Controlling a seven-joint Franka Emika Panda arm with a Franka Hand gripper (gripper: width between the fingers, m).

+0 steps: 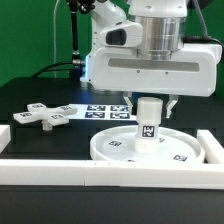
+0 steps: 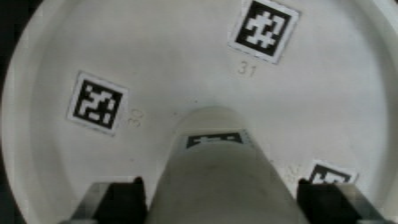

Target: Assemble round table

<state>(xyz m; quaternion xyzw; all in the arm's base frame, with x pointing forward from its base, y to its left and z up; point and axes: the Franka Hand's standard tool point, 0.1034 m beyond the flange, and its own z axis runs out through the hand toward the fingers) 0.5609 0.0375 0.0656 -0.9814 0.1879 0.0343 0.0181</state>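
The leg [image 1: 148,122] stands upright at the disc's [image 1: 112,150] centre. The tool [image 1: 148,102] grips its top, and the foot [image 1: 42,116] lies left.

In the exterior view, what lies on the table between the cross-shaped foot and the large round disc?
The marker board lies there, between the cross-shaped foot and the disc. Only the exterior view shows it.
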